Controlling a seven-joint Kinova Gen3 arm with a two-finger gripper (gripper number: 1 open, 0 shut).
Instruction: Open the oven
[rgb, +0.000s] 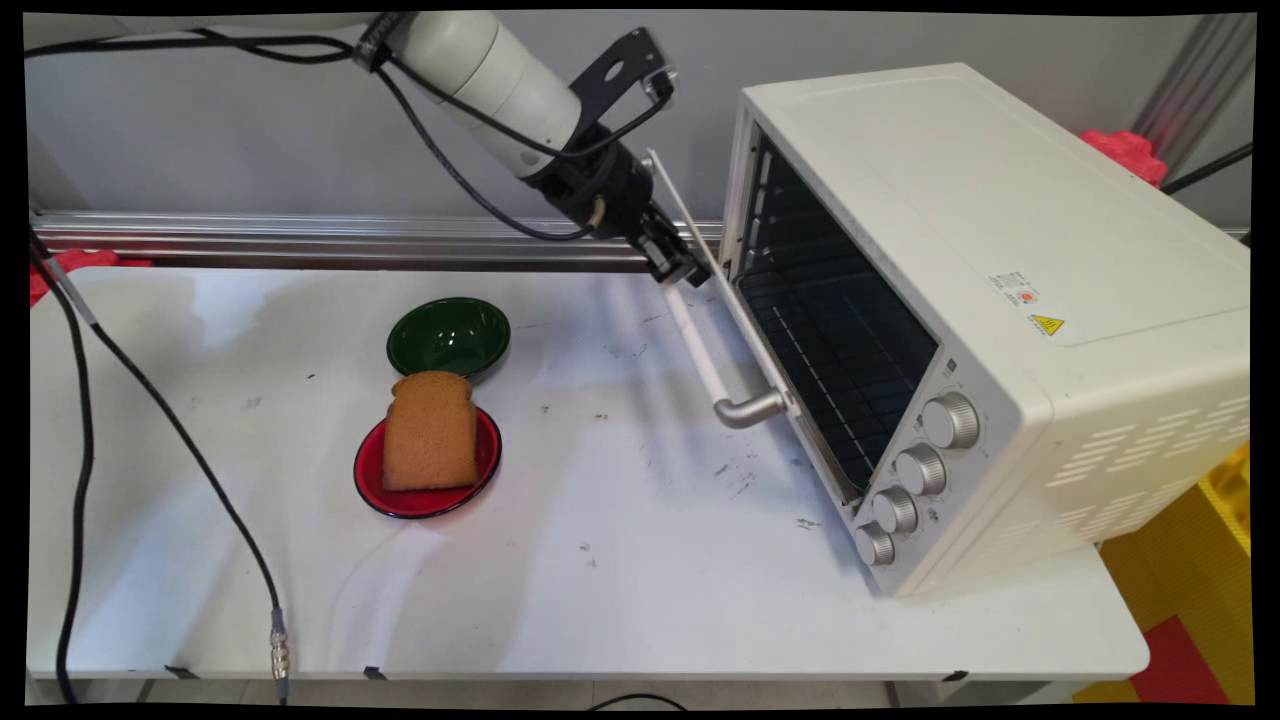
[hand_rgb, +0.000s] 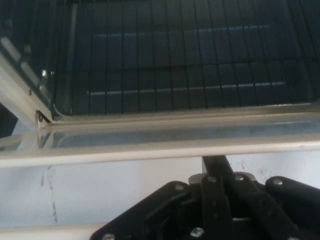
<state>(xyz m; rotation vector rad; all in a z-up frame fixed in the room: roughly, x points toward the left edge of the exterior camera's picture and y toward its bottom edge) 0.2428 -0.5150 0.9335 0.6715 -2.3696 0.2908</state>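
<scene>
The hand (rgb: 688, 268) is up against the middle of the toaster oven's (rgb: 1000, 300) door (rgb: 700, 250), which hangs partly open and slanted. It sits right at the white handle bar (rgb: 700, 350) that runs along the door's edge, apparently closed on it, though I cannot tell for certain how the fingers stand. Straight ahead of the hand, past the door's rim (hand_rgb: 160, 150), is the dark inside of the oven with its wire rack (hand_rgb: 190, 75). The oven's four silver knobs (rgb: 920, 468) lie well away from the hand, at the near end of the oven's front. Behind and below the hand, well apart from it on the white tabletop (rgb: 620, 560), a slice of brown bread (rgb: 430, 430) rests on a red plate (rgb: 420, 500). A green bowl (rgb: 448, 337) stands just beside the plate, on the side closer to the hand.
</scene>
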